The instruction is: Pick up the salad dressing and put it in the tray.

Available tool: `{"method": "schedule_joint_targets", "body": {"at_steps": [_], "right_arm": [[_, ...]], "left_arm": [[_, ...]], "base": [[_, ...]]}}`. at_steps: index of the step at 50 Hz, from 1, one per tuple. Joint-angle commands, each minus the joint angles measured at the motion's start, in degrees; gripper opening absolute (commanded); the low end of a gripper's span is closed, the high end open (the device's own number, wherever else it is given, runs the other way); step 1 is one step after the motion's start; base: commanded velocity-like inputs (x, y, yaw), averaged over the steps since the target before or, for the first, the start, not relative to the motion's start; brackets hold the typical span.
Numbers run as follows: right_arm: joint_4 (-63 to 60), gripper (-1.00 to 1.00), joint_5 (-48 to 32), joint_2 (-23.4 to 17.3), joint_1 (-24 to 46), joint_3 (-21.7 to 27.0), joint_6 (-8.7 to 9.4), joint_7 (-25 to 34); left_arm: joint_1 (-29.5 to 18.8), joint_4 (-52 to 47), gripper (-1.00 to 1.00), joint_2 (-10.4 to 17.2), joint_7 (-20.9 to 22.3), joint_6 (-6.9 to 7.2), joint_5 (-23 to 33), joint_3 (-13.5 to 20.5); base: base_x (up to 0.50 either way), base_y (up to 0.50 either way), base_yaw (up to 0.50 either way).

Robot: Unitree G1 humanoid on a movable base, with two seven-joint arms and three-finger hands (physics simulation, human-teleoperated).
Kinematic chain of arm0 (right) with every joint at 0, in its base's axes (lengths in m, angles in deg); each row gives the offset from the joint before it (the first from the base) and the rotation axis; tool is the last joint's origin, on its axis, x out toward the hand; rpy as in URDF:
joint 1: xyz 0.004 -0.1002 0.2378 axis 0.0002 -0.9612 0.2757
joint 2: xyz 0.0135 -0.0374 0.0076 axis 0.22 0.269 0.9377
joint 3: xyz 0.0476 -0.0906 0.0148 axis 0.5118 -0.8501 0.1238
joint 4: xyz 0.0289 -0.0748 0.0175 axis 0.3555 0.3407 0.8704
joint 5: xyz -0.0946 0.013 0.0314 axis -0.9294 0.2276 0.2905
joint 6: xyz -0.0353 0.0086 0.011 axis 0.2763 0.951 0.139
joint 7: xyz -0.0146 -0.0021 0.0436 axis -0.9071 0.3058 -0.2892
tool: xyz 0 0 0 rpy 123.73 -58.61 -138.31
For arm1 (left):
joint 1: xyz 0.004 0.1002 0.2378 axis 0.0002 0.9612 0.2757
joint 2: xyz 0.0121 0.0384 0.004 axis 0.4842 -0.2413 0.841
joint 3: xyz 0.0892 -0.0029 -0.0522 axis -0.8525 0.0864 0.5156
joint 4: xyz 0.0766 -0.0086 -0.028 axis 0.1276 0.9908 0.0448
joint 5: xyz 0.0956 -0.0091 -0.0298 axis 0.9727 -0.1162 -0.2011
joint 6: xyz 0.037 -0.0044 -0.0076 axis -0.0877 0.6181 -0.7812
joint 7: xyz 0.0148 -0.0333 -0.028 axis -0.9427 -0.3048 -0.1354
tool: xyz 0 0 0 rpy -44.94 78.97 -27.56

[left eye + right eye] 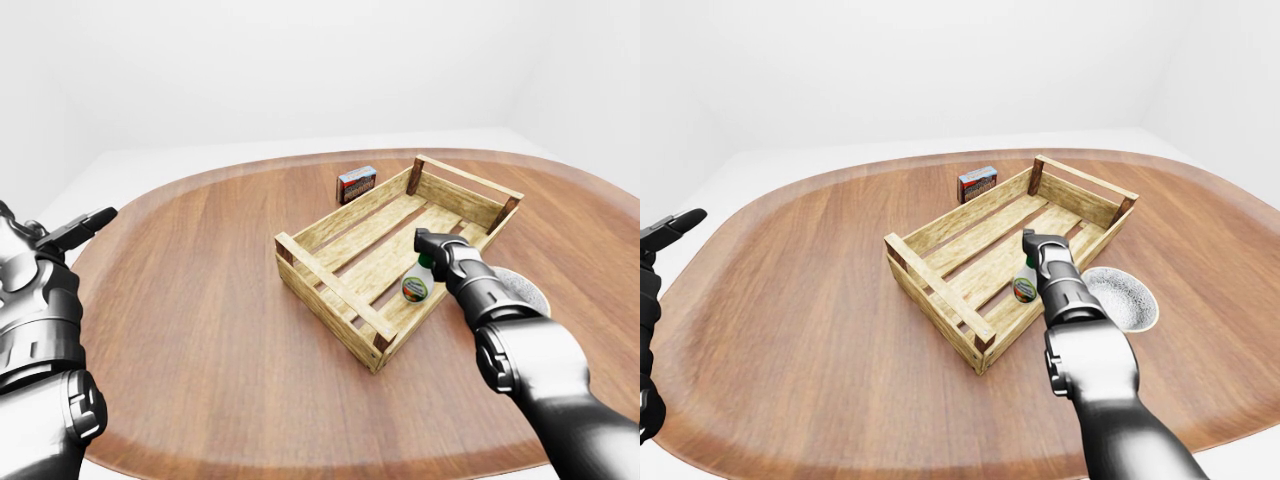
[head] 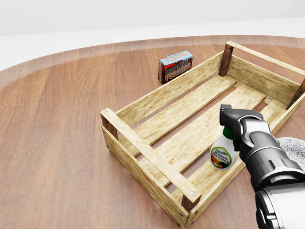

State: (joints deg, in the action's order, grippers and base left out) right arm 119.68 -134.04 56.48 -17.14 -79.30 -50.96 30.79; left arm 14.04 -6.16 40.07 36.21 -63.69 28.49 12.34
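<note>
Bottle neck: the right hand [image 2: 237, 125] covered the neck and cap of the salad dressing [image 2: 223, 154]; its fingers could not be made out, so the grip was unclear.
Bottle label: print too small to read.
Bowl [image 1: 1124, 296]: partly hidden behind the right forearm; in the head view cut off by the right edge.
Left hand [image 1: 72, 230]: hand and forearm showed at the left eye view's left edge; hand empty.
Tray [image 2: 143, 151]: far corner cut off by the head view's right edge.

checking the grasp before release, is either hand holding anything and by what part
The right hand holds the salad dressing bottle by its green-capped neck, upright inside the wooden tray. The left hand holds nothing.
</note>
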Motion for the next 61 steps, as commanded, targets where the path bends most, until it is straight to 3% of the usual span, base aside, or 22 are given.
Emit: {"method": "schedule_joint_targets", "body": {"at_steps": [1, 10, 11, 12, 23, 26, 30, 31, 35, 40, 43, 47, 51, 54, 56, 57, 58, 59, 61], "right_arm": [[-0.54, -1.00, 0.89, 0.39, -1.52, 0.11, 0.00, 0.02], [-0.52, -1.00, 0.39, 0.37, -1.68, -0.19, 0.00, -0.88], [-0.51, 0.10, -0.08, 0.42, -1.69, -0.50, 0.00, -2.02], [-0.45, 1.00, 0.63, 0.47, -1.89, 0.03, 0.00, 1.46], [-0.64, 1.00, -0.67, -0.96, -0.05, -0.67, 0.00, 2.14], [-1.04, 1.00, -1.94, -3.43, 6.22, -1.39, 0.00, 3.50], [-1.99, 1.00, -6.10, -8.24, 20.75, -3.54, 0.00, 6.97], [-2.51, 1.00, -8.19, -10.40, 27.41, -4.71, -2.33, 9.59], [-3.26, 1.00, -14.46, -13.86, 39.72, -6.48, -7.21, 11.74], [-4.32, 1.00, -18.18, -15.30, 43.53, -5.54, -10.00, 12.93], [-4.77, 1.00, -20.41, -16.04, 45.26, -5.40, -10.00, 13.79], [-5.28, 1.00, -23.96, -17.39, 55.13, -5.32, -10.00, 14.90], [-5.41, 1.00, -22.66, -16.03, 59.85, -1.82, -10.00, 14.11], [-5.49, 1.00, -14.92, -11.84, 59.85, 3.68, -10.00, 13.11], [-4.76, 1.00, -5.40, -6.50, 53.20, 8.99, -9.26, 12.44], [-4.52, 1.00, -2.12, -5.43, 50.73, 9.77, -9.46, 12.30], [-3.47, 1.00, 5.30, -1.44, 45.15, 13.76, -8.11, 14.10], [-3.45, 1.00, 9.67, 0.39, 42.45, 14.44, -7.51, 15.14], [-2.77, 1.00, 16.99, 4.47, 36.84, 14.43, -5.75, 17.75]], "left_arm": [[-0.02, 0.32, 1.00, -0.07, 0.10, 0.00, 0.08, -0.05], [0.09, 0.15, 1.00, -0.08, 0.12, 0.00, 0.06, -0.05], [0.12, 0.12, 1.00, -0.08, 0.13, 0.00, 0.05, -0.04], [0.13, 0.14, 1.00, -0.08, 0.12, 0.00, 0.05, -0.02], [0.22, -0.21, 1.00, -0.11, 0.13, 0.00, 0.06, -0.05], [0.10, -0.13, 1.00, -0.05, 0.14, 0.00, 0.05, -0.02], [0.01, -0.08, 1.00, -0.16, 0.17, 0.00, 0.12, -0.08], [-0.01, -0.31, 1.00, -0.20, 0.18, 0.00, 0.07, -0.09], [0.12, -0.72, 1.00, -0.58, 0.30, 0.00, 0.01, -0.17], [0.02, -1.05, 1.00, -0.38, 0.34, 0.00, -0.14, -0.06], [-0.08, -1.50, 1.00, -0.20, 0.14, 0.00, -0.19, -0.04], [-0.14, -2.17, 1.00, -0.45, -0.08, 0.00, -0.16, -0.17], [0.26, -2.85, 1.00, -1.23, 0.64, 0.00, -0.40, -0.33], [0.81, -6.31, 1.00, -3.25, 2.41, 0.58, -1.70, -0.73], [3.06, -17.58, 1.00, -8.58, 5.03, 10.00, -6.16, -1.91], [5.60, -25.64, 1.00, -10.76, 4.25, 10.00, -7.73, -2.77], [9.86, -42.55, 1.00, -15.85, 3.80, 10.00, -12.01, -5.50], [12.51, -54.17, 1.00, -18.09, 1.19, 10.00, -14.01, -6.62], [12.82, -69.86, 1.00, -23.36, -3.78, 10.00, -21.54, -7.17]], "base": [[0.00, 0.00, 0.00], [0.00, 0.00, 0.00], [0.00, 0.00, 0.00], [0.00, 0.00, 0.00], [0.00, 0.00, 0.00], [0.00, 0.00, 0.00], [0.00, 0.00, 0.00], [0.00, 0.00, 0.00], [0.00, 0.00, 0.00], [0.00, 0.00, 0.00], [0.00, 0.00, 0.00], [0.00, 0.00, 0.00], [0.00, 0.00, 0.00], [0.00, 0.00, 0.00], [0.00, 0.00, 0.00], [0.00, 0.00, 0.00], [0.00, 0.00, 0.00], [0.00, 0.00, 0.00], [0.00, 0.00, 0.00]]}}
